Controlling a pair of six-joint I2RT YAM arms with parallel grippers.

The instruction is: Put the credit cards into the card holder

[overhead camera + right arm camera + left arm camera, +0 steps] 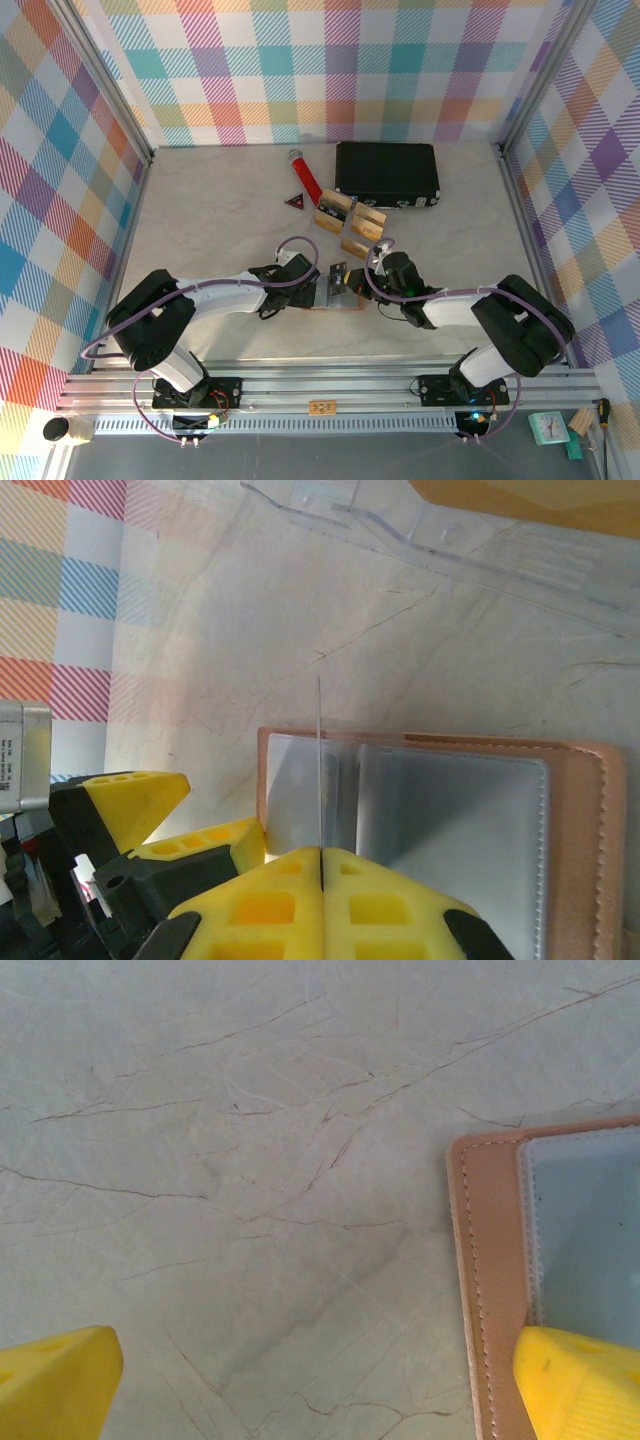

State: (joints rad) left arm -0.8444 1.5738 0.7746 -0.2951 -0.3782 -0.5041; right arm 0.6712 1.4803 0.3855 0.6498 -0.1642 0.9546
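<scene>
The card holder (450,820) (340,301) lies open on the table, brown-rimmed with clear sleeves, between the two grippers. My right gripper (321,865) is shut on a thin credit card (319,760) seen edge-on, standing upright over the holder's middle. My left gripper (320,1400) is open over bare table at the holder's edge (495,1260), with its right fingertip (580,1380) over the holder's corner. From above, the left gripper (322,292) and right gripper (352,282) nearly meet. More gold-tan credit cards (335,207) stand in a clear tray.
The clear plastic tray (350,228) sits just behind the holder and shows as a ridge (400,530) beyond it. A black case (387,172), a red triangle (295,202) and a red-handled tool (303,172) lie farther back.
</scene>
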